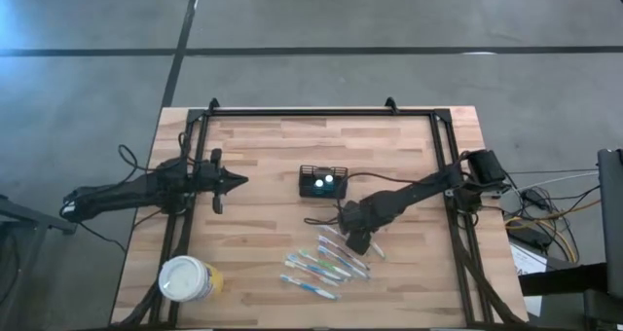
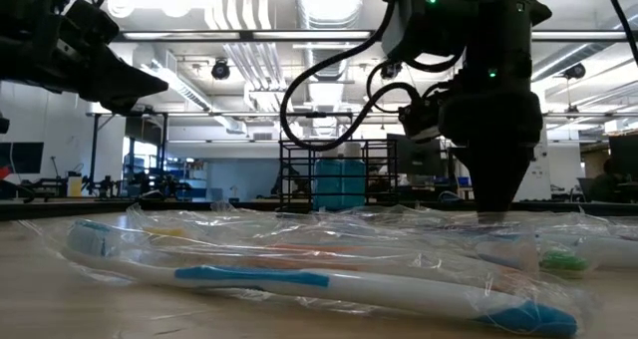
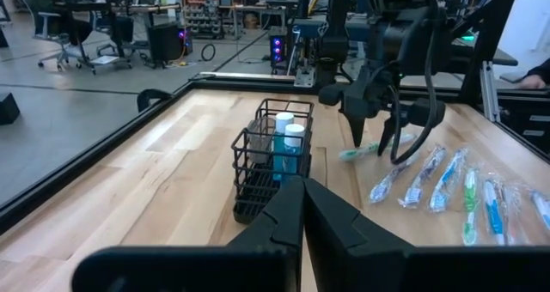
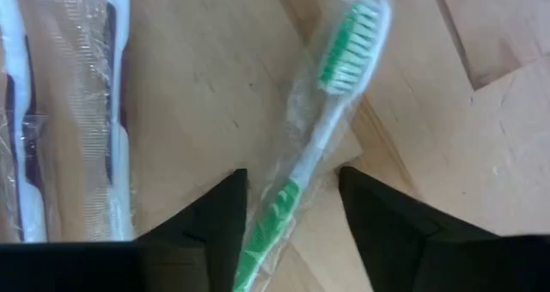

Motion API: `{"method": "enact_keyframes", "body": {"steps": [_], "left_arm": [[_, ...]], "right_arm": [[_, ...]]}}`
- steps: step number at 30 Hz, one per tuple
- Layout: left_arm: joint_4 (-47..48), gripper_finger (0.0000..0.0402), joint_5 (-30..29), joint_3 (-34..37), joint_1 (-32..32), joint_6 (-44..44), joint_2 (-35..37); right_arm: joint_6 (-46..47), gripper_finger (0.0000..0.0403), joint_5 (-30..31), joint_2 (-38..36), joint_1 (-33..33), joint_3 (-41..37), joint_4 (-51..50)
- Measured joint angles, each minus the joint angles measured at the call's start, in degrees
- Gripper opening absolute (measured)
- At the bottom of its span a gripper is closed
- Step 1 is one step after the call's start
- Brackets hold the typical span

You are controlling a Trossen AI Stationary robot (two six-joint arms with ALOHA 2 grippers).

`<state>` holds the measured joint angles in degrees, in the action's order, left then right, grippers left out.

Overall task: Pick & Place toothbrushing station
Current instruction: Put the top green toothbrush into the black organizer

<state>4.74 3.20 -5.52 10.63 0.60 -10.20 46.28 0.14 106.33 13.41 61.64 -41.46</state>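
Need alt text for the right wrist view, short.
Right gripper, fingers open, straddles the handle of a green-and-white toothbrush in a clear wrapper lying on the wooden table. Two more wrapped toothbrushes lie side by side nearby.

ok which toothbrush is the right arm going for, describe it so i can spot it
On the wooden table, below the black wire basket, lies a row of wrapped toothbrushes. It is the green-bristled toothbrush nearest the basket, between the right gripper's open jaws; its neighbours have blue or purple handles.
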Motion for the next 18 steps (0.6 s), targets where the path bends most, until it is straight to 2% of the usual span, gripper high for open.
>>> {"method": "enact_keyframes", "body": {"steps": [10, 18], "left_arm": [[-0.23, 0.0014, 0.00, 0.00, 0.01, -0.17, 0.01], [-0.45, 0.0014, 0.00, 0.00, -0.01, -0.18, 0.01]], "right_arm": [[-4.37, 0.0021, 0.74, -2.51, 0.09, -0.17, -0.22], [-10.29, 0.0015, 1.27, -6.70, 0.07, -0.19, 0.13]]}}
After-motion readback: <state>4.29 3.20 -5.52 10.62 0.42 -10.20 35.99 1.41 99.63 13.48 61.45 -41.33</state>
